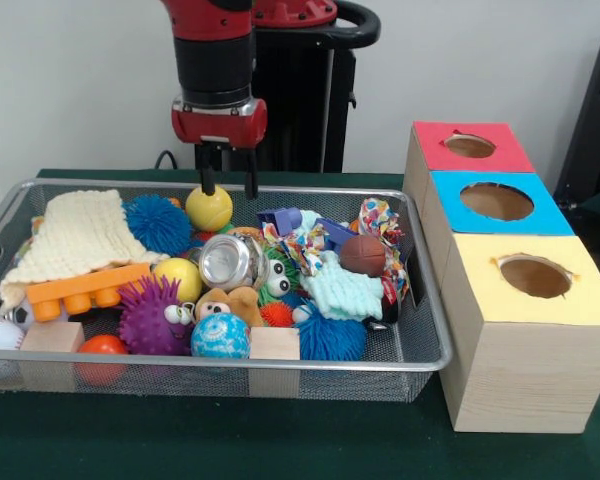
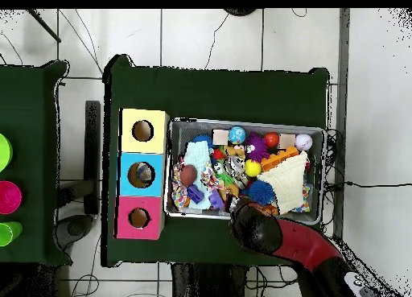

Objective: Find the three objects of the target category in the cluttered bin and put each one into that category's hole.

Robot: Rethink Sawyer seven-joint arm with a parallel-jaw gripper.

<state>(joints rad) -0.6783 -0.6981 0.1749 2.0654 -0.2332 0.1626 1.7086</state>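
1. Evidently the pincer (image 1: 228, 190) hangs released, its two fingers spread apart, directly over the yellow ball (image 1: 209, 209) at the back of the wire bin (image 1: 420, 340); one finger looks to touch the ball's top, the other stands beside it with nothing between them.
2. Judging by that, the ball is the target in hand. The fingers should straddle it evenly before descending, or the round surface may squirt sideways toward the blue spiky ball (image 1: 158, 222) just beside it.
3. After the grip, lift clear of the bin's rim before travelling to the three boxes beside the bin: red box (image 1: 470, 147), blue box (image 1: 498, 202), yellow box (image 1: 536, 277).
4. Which hole suits this category cannot be told.
5. Overhead, the arm (image 2: 282, 233) covers the ball and the pincer.
6. Much of the bin's lower clutter is buried and unreadable.
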